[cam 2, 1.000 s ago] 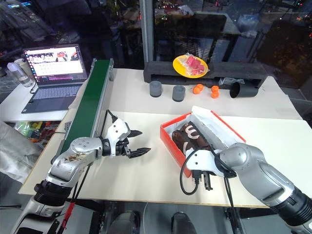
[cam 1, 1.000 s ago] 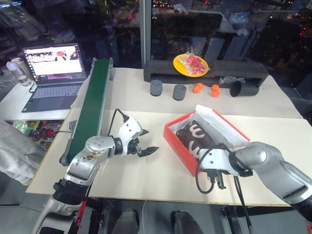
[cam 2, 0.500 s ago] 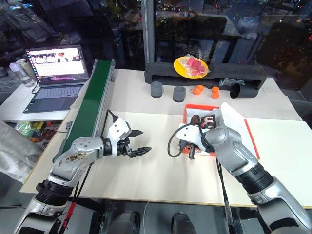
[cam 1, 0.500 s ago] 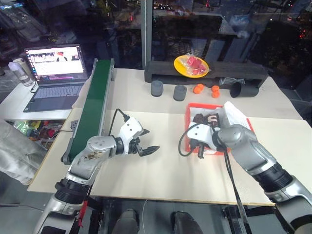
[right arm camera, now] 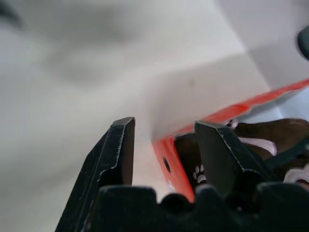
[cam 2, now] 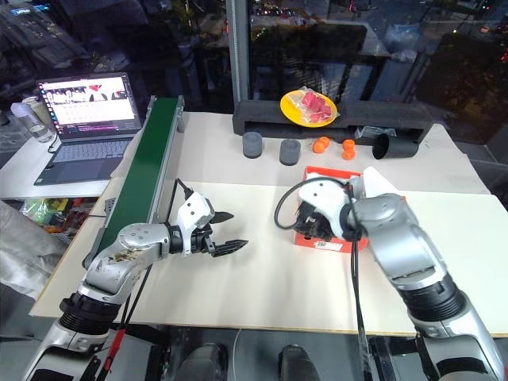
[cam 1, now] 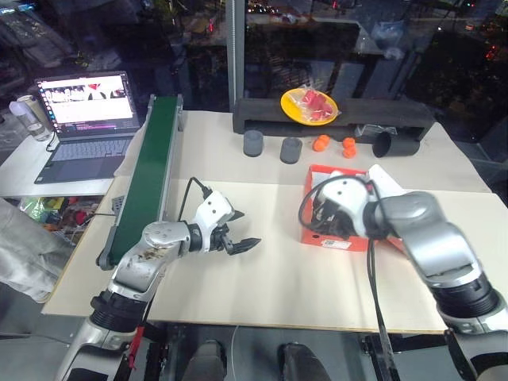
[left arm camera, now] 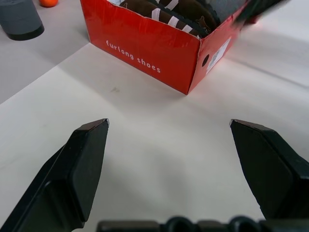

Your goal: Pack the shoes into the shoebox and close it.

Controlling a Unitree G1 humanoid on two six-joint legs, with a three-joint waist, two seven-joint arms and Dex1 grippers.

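Since the earlier frame, your right arm has swung up from the near table edge to the shoebox (cam 1: 337, 235), and the box now lies farther back and turned, its long red side facing the left arm. Observe the white table (cam 1: 262, 278), then the green conveyor (cam 1: 151, 171) along its left side. The shoebox sits right of centre on the table, lid open; the dark brown shoes (left arm camera: 181, 12) lie inside it. Your right gripper (right arm camera: 164, 145) has its fingers partly apart, straddling the box's front corner wall, one finger outside, one inside near a shoe. Your left gripper (cam 1: 238, 236) hovers over bare table, well apart from the box, fingers spread wide and empty.
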